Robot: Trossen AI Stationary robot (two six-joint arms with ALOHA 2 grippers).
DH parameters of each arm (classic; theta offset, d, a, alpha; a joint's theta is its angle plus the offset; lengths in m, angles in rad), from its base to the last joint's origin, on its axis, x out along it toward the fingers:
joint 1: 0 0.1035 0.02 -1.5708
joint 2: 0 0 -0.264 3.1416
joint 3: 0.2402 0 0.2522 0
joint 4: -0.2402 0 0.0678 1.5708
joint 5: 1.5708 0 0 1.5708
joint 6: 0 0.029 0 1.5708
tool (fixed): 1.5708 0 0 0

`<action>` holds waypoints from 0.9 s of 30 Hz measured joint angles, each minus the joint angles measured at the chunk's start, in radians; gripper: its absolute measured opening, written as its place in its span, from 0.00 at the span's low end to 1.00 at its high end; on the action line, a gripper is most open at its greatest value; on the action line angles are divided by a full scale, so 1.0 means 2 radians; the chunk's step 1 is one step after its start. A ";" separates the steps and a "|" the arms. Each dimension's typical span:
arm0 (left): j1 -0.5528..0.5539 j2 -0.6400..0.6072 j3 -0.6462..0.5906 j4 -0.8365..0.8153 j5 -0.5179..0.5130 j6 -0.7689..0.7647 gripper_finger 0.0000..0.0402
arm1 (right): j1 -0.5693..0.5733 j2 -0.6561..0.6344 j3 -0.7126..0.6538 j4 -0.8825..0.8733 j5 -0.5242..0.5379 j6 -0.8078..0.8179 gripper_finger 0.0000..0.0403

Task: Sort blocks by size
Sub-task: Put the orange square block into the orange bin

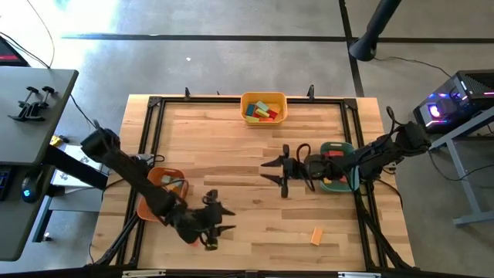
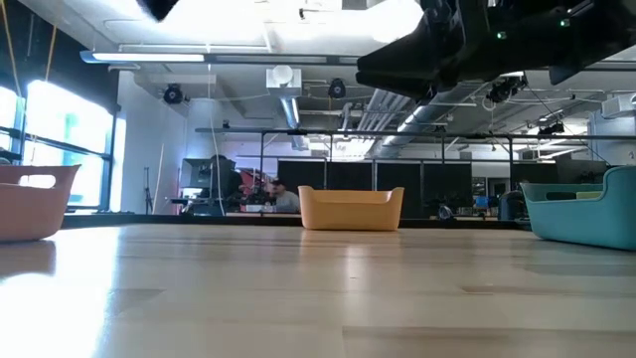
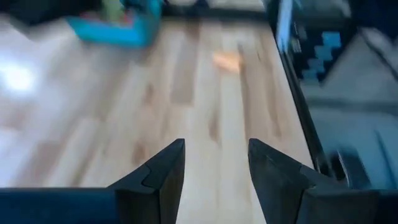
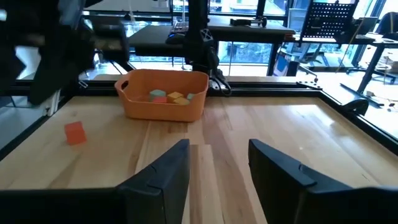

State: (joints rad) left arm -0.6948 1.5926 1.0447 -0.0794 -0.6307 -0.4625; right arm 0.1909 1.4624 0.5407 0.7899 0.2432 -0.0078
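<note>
One orange block (image 1: 316, 235) lies flat on the bare table near its front edge; the left wrist view shows this block (image 3: 227, 60) ahead of the fingers. My left gripper (image 1: 222, 219) hangs open over the near left of the table, pointing at it, with nothing between its fingers. Over the table's middle my right gripper (image 1: 272, 171) stands open and empty too, pointing toward the left edge. A second orange-red block (image 4: 74, 132) rests on the wood near the left arm. More blocks lie in the yellow tray (image 1: 264, 98), the orange tray (image 4: 163, 106) and the teal tray (image 1: 349, 184).
The yellow tray stands at the far edge's middle, the orange tray (image 1: 154, 179) under my left arm, the teal tray under my right arm. A black frame rail (image 1: 154, 139) runs around the tabletop. Bare wood lies between the two grippers and the yellow tray.
</note>
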 joint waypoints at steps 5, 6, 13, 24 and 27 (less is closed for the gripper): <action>-0.001 0.013 0.048 -0.124 0.086 -0.107 0.40 | -0.009 0.000 0.000 0.000 -0.001 -0.002 0.39; -0.005 0.016 0.061 -0.167 0.106 -0.153 0.40 | -0.012 0.000 0.000 0.000 -0.003 -0.007 0.39; -0.061 0.024 0.083 -0.318 0.282 -0.478 0.40 | -0.034 0.000 0.000 0.001 -0.002 -0.006 0.39; -0.181 0.038 0.080 -0.293 0.126 -0.714 0.46 | -0.051 0.000 0.000 0.016 -0.005 -0.041 0.39; -0.194 0.057 0.080 -0.298 0.152 -0.777 0.51 | -0.058 0.000 0.000 0.019 -0.020 -0.037 0.39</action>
State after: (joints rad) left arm -1.0838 1.7059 1.2049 -0.6754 -0.3266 -2.0172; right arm 0.0739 1.4631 0.5415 0.8275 0.2028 -0.0821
